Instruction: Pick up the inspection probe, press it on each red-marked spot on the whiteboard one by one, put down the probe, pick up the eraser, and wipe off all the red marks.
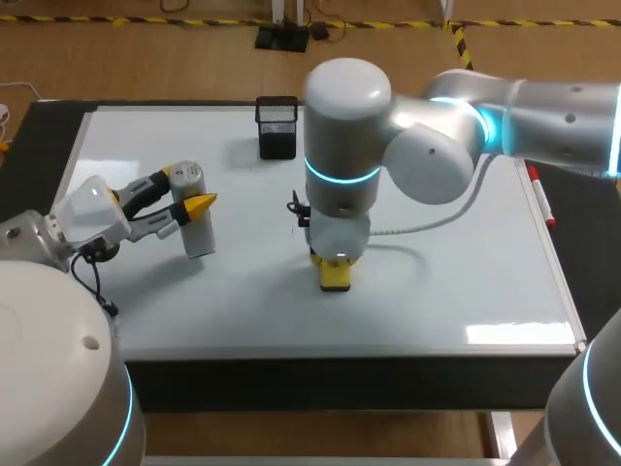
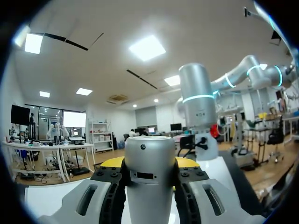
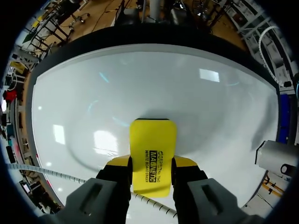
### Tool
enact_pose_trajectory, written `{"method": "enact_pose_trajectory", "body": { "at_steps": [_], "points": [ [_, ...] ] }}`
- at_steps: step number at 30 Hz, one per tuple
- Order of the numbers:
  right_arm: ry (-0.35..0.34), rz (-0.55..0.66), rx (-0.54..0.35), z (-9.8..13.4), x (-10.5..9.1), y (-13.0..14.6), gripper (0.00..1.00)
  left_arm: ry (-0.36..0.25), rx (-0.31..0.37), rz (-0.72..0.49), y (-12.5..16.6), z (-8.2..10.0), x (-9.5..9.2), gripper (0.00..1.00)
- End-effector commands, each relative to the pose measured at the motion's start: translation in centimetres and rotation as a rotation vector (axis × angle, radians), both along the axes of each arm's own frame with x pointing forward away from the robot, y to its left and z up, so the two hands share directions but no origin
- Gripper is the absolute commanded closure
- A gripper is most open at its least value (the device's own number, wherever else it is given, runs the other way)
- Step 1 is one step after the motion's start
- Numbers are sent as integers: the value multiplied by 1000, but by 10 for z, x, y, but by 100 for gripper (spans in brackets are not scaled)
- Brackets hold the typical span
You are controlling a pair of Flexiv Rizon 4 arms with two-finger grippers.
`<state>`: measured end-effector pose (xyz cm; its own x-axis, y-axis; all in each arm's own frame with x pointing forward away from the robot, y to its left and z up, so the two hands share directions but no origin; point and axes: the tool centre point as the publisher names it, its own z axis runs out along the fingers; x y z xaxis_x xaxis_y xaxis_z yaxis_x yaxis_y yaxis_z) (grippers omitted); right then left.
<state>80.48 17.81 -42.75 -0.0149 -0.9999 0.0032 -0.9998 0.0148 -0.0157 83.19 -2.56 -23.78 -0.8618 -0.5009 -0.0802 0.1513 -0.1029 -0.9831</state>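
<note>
Head view: the whiteboard [image 1: 456, 291] covers most of the worktop [image 1: 39, 136], and both my arms are over it. Out at 9 o'clock on the board, my left claw [image 1: 184, 191] is clamped on the probe [image 1: 197, 233], a grey cylinder standing close to upright with one yellow tip on either side of its upper half. Whether its foot touches the board or sits just off it, I can't tell from here. My right arm [image 1: 543, 116] comes in from 3 o'clock and bends straight down over the eraser [image 1: 335, 276]. The eraser is yellow and sits near the middle of the board, a touch toward 6 o'clock, with its lower end at the surface. Probe and eraser are well apart. A black mesh holder [image 1: 277, 126] stands at 12 o'clock near the far edge. A red marker [image 1: 540, 199] lies along the 3 o'clock edge.

Left wrist view: the probe fills the gap between my fingers, both pressing its sides, and the right arm's column rises ahead of it.

Right wrist view: my right claw [image 3: 152, 161] is closed tight on the eraser, fingers on its two long sides. The eraser sticks out ahead over white board, with a soft shadow at its far end. The probe shows well off to one side of my fingers.
</note>
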Motion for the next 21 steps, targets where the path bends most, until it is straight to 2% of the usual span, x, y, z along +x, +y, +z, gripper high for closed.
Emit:
{"method": "enact_pose_trajectory", "body": {
  "at_steps": [1, 10, 21],
  "points": [
    [-7, -12, 8, -3, 1, -21, 100, -1, 0, 1, 0, 1, -1, 100],
    [-3, -47, -8, -2, 5, -41, 100, -1, 0, 1, 0, 1, -1, 100],
    [28, 2, -31, 19, 12, -54, 100, -1, 0, 1, 0, 1, -1, 100]
  ]
}}
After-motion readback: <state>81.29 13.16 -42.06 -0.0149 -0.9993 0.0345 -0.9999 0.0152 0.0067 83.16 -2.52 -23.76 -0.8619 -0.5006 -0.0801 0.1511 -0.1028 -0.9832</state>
